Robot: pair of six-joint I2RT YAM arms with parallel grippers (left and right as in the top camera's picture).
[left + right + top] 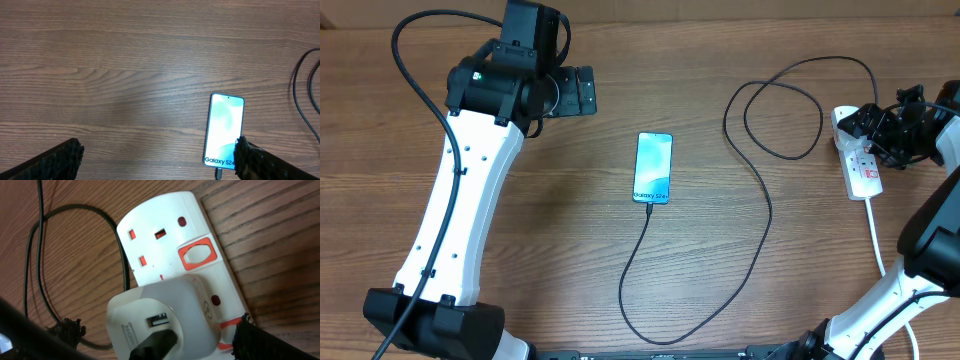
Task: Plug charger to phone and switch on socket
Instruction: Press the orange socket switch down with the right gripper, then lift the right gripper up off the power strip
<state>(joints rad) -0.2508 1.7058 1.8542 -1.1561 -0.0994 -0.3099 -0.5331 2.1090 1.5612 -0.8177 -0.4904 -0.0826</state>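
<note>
Currently, the left gripper [157,157] is being held spread, a slim teal-screened smartphone [225,130] beside one fingertip [250,160]; the right gripper [157,332] is being held spread over a white plastic power strip [165,245], thin black charger cable [35,280] alongside.

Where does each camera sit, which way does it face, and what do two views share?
Overhead: above the table, facing down; phone, charger, socket, left arm, right arm.
Left wrist: on the left arm, facing down at the phone; own fingers at bottom.
Right wrist: close above the socket; own fingers low.
Shared: phone, in overhead and left wrist.
</note>
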